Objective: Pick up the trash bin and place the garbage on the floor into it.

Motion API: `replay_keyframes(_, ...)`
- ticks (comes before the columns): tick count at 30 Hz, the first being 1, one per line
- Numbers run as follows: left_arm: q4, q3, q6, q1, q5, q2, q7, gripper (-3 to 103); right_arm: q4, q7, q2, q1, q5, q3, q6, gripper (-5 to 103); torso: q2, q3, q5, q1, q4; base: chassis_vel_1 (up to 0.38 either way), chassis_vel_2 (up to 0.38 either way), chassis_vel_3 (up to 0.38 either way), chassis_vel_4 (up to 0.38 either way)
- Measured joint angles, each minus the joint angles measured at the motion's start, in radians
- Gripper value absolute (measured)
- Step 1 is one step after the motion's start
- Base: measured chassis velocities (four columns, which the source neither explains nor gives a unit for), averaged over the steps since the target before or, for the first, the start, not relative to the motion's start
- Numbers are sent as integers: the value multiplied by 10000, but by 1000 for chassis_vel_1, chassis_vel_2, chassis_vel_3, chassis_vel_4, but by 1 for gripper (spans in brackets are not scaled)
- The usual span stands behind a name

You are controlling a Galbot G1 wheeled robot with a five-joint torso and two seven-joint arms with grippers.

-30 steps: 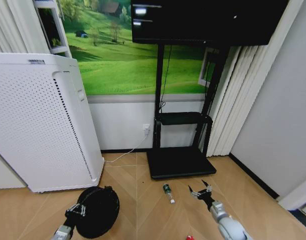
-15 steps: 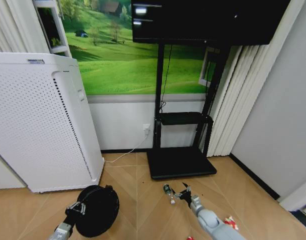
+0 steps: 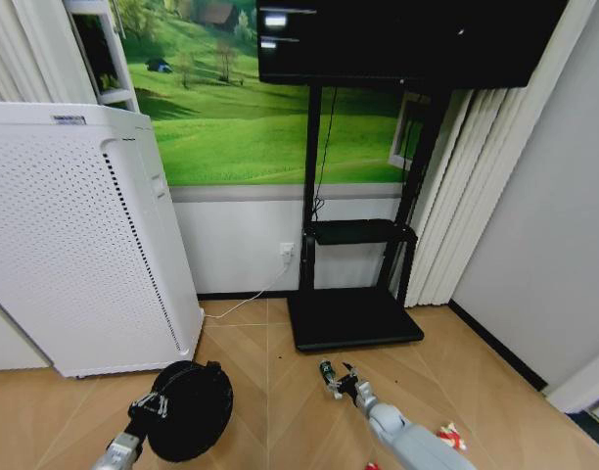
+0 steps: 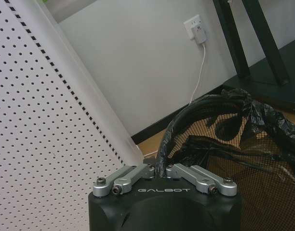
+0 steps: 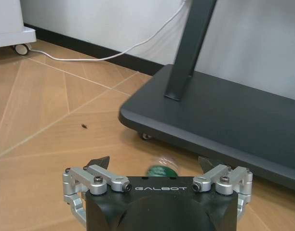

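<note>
The trash bin [image 3: 194, 411] is a small black round basket with a black liner, at the lower left of the head view. My left gripper [image 3: 149, 406] is shut on its rim [image 4: 162, 153]; mesh and bag folds [image 4: 234, 154] lie just beyond the fingers. Of the garbage, the small clear bottle with a green label [image 3: 326, 376] lies on the floor in front of the stand. My right gripper [image 3: 343, 382] is open right at it, and the bottle [image 5: 162, 170] sits between the spread fingertips [image 5: 100, 161]. A red-and-white wrapper [image 3: 448, 434] lies to the right; a red scrap [image 3: 371, 466] is at the bottom edge.
A tall white perforated appliance [image 3: 79, 240] on castors stands left of the bin. The black TV stand base [image 3: 350, 317] on wheels [image 5: 224, 115] sits just beyond the bottle, with a white cable [image 3: 255, 294] running to a wall socket. Curtains hang at the right.
My right gripper has swung left across the floor from the open area to the bottle, uncovering the wrapper on the right. The left gripper and bin have stayed put.
</note>
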Motion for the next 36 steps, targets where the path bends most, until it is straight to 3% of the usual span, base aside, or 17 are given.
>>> replay_keyframes(2, 0, 13, -6, 12, 10, -21, 4, 4, -462, 47, 449, 291, -35, -155, -22, 100, 0, 0, 9, 0, 5, 0, 0, 0, 0)
replay_keyframes(14, 0, 17, -7, 22, 11, -24, 7, 4, -639, 72, 604, 397, -33, -223, -63, 100, 0, 0, 5, -1, 7, 0, 0, 0, 0)
replay_keyframes(17, 41, 40, -70, 55, 62, -52, 18, 4, -1102, 430, 1033, 545, -99, -414, -517, 100, 0, 0, 5, 0, 0, 0, 0, 0, 0)
replay_keyframes(24, 160, 200, -229, 18, 251, -120, 11, 4, -1385, 1447, 1205, 416, -441, -378, -1488, 100, 0, 0, 5, 0, 0, 0, 0, 0, 0)
replay_keyframes(32, 176, 169, -289, 75, 250, -101, -5, 4, -1699, 1697, 1518, 542, -471, -564, -1901, 103, -1, 0, 6, 0, 3, 0, 0, 0, 0)
replay_keyframes(36, 192, 180, -335, 101, 253, -130, -8, 4, -1775, 1714, 1573, 648, -478, -610, -2072, 90, 0, 0, 5, 0, 0, 0, 0, 0, 0)
